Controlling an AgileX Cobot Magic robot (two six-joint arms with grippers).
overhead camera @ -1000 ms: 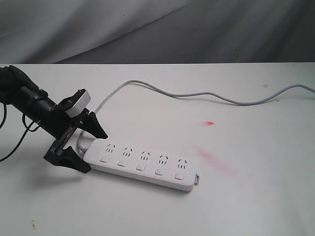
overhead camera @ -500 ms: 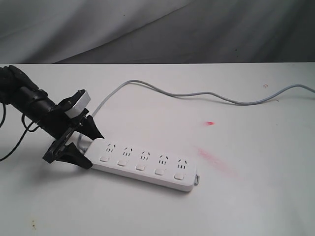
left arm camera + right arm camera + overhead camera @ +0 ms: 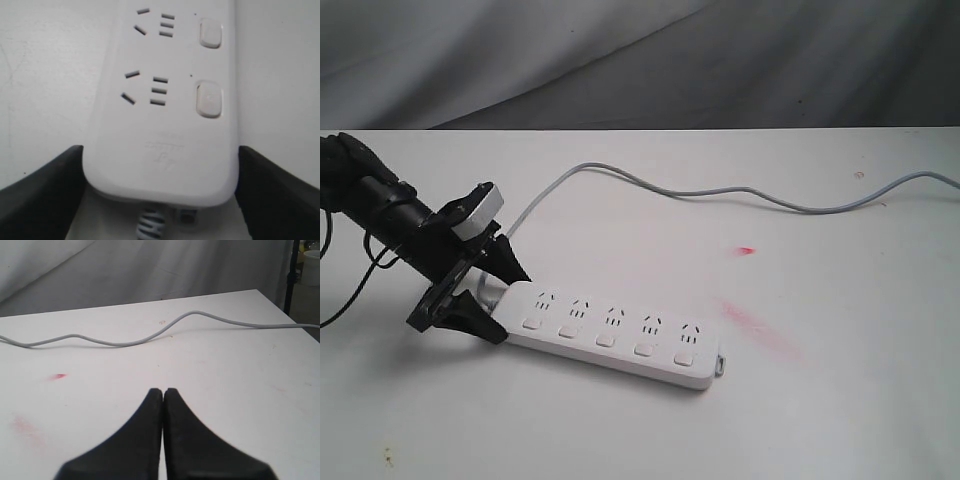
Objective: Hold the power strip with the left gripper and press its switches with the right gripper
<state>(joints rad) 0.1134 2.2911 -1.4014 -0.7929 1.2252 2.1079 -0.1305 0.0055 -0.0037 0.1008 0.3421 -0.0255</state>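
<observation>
White plastic, the power strip (image 3: 610, 335) lies flat on the table (image 3: 820, 420). Its cord end is clamped between the two black fingers (image 3: 45, 195) of the left gripper (image 3: 508, 303), one against each long edge. Its switches (image 3: 209, 98) run in a row away from that grip, and the grey cord (image 3: 720, 190) leaves between the fingers. The right gripper (image 3: 163, 390) hovers over the table with fingertips pressed together, holding nothing; the cord lies ahead of it.

Lab-style test setup: bare white table (image 3: 820, 430) before draped grey backdrop (image 3: 620, 60).
</observation>
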